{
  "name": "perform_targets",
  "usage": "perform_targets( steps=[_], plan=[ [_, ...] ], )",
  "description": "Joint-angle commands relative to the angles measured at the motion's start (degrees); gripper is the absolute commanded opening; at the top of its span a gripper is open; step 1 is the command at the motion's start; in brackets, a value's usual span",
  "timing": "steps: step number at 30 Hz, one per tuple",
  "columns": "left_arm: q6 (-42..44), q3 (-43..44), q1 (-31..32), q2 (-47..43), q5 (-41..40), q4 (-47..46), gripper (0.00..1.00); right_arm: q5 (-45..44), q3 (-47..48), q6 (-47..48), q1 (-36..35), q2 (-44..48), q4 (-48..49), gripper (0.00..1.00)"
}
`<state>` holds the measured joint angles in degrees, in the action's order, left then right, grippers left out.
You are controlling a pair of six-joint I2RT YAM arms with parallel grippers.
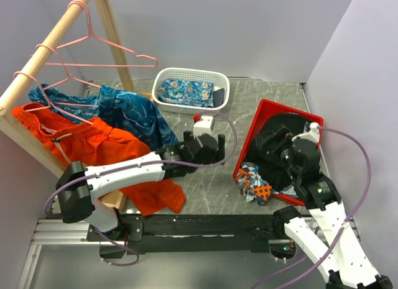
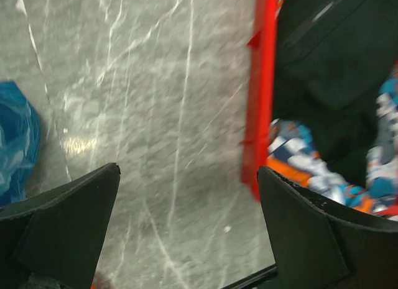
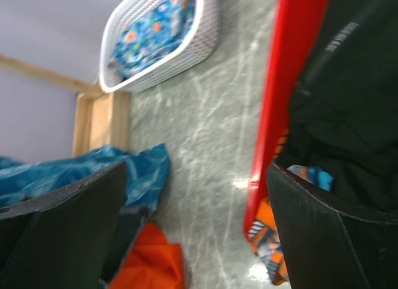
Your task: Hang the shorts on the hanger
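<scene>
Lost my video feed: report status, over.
Left claw, right claw open, empty. Shorts hanging on rack, hanger wire across them. Orange shorts alongside.

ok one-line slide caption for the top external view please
Open left hand and right hand hover empty; blue leaf-print shorts hanging from the wooden rack, pink hangers above.

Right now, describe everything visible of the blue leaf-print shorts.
The shorts are thin blue fabric with a lighter turquoise leaf print. They hang crumpled from a pink hanger, left of centre, on the wooden rack. Their near edge lies against the orange shorts. The hanger crosses their left end. The left gripper, open, sits to their right, holding nothing.
</scene>
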<state>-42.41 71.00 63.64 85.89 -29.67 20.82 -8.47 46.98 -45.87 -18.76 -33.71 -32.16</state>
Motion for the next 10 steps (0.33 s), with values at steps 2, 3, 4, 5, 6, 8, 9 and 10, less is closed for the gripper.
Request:
perform_targets(
  steps=[2,3,4,5,6,8,9,10],
  plan=[
    [0.4,-4.72,2.54,-2.3,-4.34,-10.44,0.96,-8.22,-4.53,-4.14,-0.31,5.4,-1.06,1.0],
    [0.31,-5.08,2.63,-2.39,-4.17,-10.71,0.97,-9.8,-5.23,-5.1,-0.31,5.76,-1.58,1.0],
    [0.23,-5.08,2.63,-2.39,-4.25,-10.54,0.96,-10.16,-5.58,-5.28,-0.31,6.03,-1.67,1.0],
    [0.31,-5.26,2.63,-2.39,-4.17,-10.36,0.97,-10.16,-5.76,-5.11,-0.31,6.46,-1.68,1.0],
    [0.4,-5.26,2.72,-2.39,-4.08,-10.36,0.96,-9.64,-6.02,-4.76,-0.4,6.56,-1.68,1.0],
    [0.49,-5.17,2.81,-2.48,-3.64,-10.01,0.97,-9.46,-6.2,-4.41,-0.31,6.56,-1.67,1.0],
    [0.23,-5.17,2.9,-2.65,-3.73,-9.92,0.96,-9.29,-6.11,-4.23,-0.31,6.38,-1.76,1.0],
    [-0.12,-5.26,3.07,-3.09,-4.08,-9.66,0.97,-8.76,-6.03,-3.97,-0.22,5.86,-1.85,1.0]
  ],
)
